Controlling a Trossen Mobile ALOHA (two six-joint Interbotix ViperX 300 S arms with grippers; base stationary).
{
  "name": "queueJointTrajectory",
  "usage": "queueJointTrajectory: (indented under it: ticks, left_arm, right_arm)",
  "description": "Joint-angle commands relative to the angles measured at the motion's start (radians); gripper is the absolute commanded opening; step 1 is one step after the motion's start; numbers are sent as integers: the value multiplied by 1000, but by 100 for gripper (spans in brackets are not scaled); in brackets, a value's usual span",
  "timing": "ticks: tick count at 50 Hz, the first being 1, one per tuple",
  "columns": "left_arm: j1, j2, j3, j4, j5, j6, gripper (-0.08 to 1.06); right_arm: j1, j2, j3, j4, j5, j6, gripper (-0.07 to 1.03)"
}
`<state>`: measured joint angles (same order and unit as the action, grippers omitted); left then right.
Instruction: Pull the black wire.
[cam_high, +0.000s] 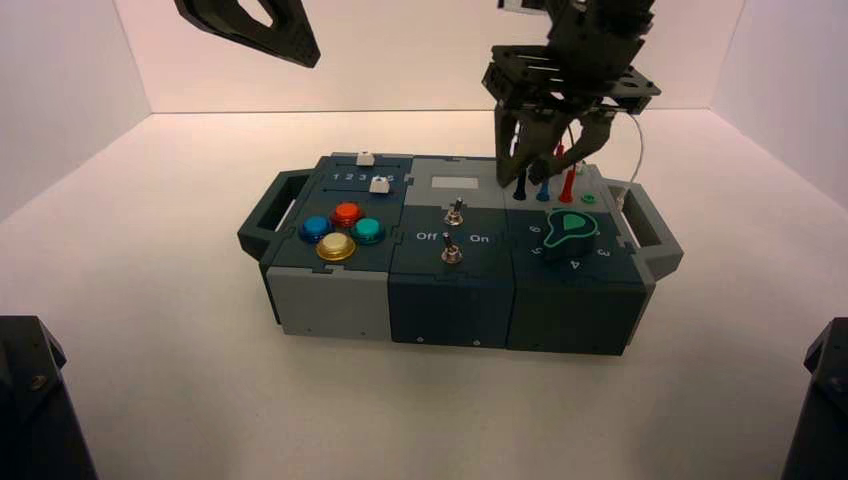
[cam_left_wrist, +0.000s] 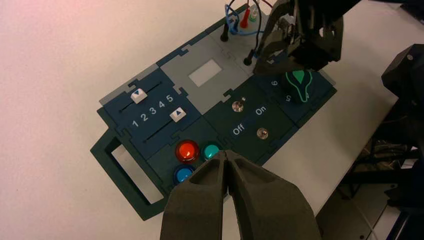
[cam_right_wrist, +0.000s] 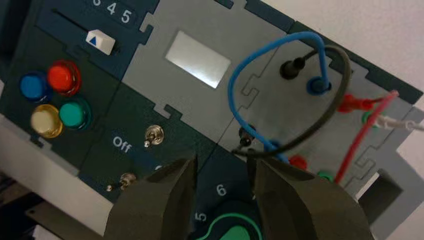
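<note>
Left pincer (cam_high: 250, 28), dark plastic: upper left of the high view, raised well clear of the box; its wrist view shows the two fingers pressed together on nothing. Idle.

Box (cam_high: 330, 305), dark blue and grey panelled plastic with a handle at each end: centre of the high view on the white counter (cam_high: 150, 380). Left panel: two white-capped sliders above a cluster of round buttons, blue, red, green and yellow. Middle panel: two small metal toggle switches lettered "Off" and "On".

Right pincer (cam_high: 546, 150), dark plastic: upper right of centre in the high view, hanging over the wire sockets at the box's rear right. Fingers spread apart, holding nothing, in the right wrist view.

Black wire (cam_right_wrist: 327, 112), thin dark looped lead with slim black plugs: both plugs seated in the grey socket panel, one plug (cam_right_wrist: 291, 67) at upper centre of the right wrist view, the other (cam_right_wrist: 245, 137) just beyond the pincer's fingertips.

Blue-plugged lead (cam_right_wrist: 237, 85) and red-plugged lead (cam_right_wrist: 367, 125): same panel, the blue looping across the black.

Green pointer knob (cam_high: 570, 228): right panel, beside the sockets.

Hazards, as judged: closing on the crossed blue lead instead; fingers slipping along the tapered plug; an oblique pull dragging the box.

Containers: none present.
</note>
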<state>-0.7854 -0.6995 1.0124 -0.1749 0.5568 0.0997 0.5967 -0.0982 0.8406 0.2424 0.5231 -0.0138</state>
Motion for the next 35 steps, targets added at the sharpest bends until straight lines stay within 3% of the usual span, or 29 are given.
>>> queueJointTrajectory:
  ticks: [1, 20, 35]
  left_arm:
    - [-3, -5, -14, 0, -2, 3, -3]
    - [-23, -6, -14, 0, 0, 3, -3]
    - [-23, -6, -14, -2, 0, 3, -3]
  right_arm:
    - [0, 11, -31, -23, -5, 6, 53]
    - [-9, 28, -55, -63, -6, 15, 53]
    - [-9, 58, -74, -63, -6, 17, 52]
